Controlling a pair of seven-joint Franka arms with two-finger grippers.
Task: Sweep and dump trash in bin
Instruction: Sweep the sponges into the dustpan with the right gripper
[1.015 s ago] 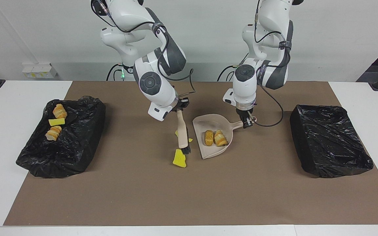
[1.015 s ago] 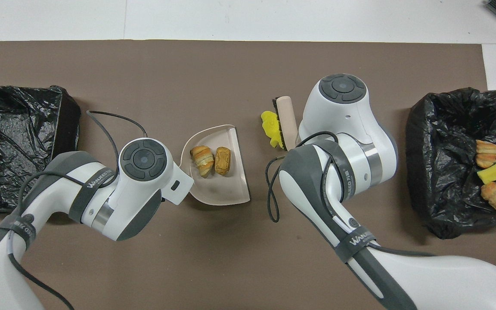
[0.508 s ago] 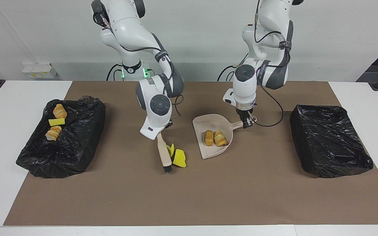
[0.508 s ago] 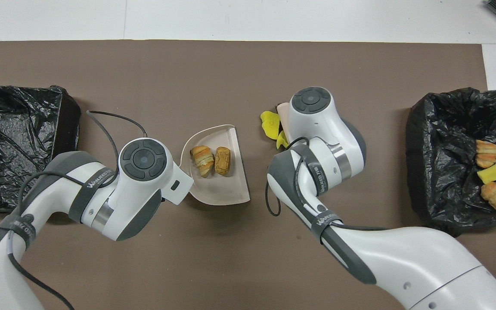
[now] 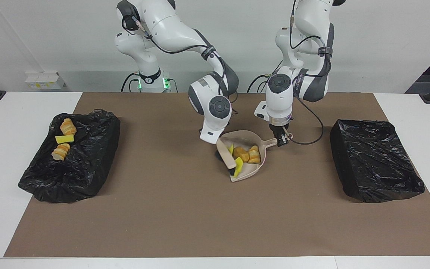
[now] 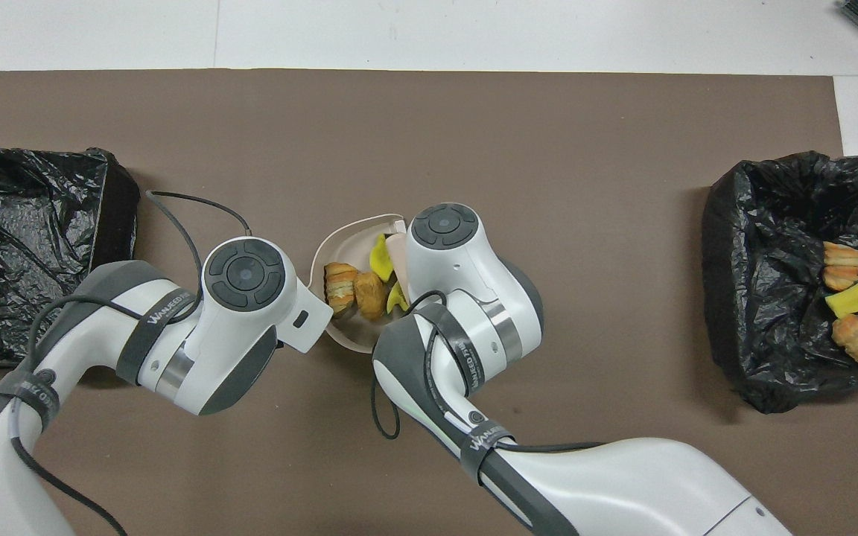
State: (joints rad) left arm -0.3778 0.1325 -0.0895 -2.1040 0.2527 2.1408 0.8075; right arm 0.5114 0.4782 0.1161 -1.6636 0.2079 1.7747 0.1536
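Facing view, centre of frame: the right tool [image 5: 218, 143] is clamped on the brush [image 5: 227, 157] (bristles inside the dustpan [image 5: 245, 135]). The left tool [image 5: 281, 139] is closed on the dustpan's handle; the trash [image 5: 248, 154] lies inside.

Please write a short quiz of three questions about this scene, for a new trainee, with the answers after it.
1. True or false: the dustpan already holds both yellow sponge pieces and pastry pieces.
2. Which tool does each gripper hold?
A. left the dustpan's handle, right the brush
B. left the brush, right the dustpan's handle
C. neither holds anything
3. Fill in: the bin with trash in it stands toward the ____ arm's end of the table.

Key
1. True; they lie together in the pan.
2. A; the left gripper is shut on the handle, and the right gripper is shut on the brush, whose bristles are at the pan's mouth.
3. right; the other bin shows only its black liner.
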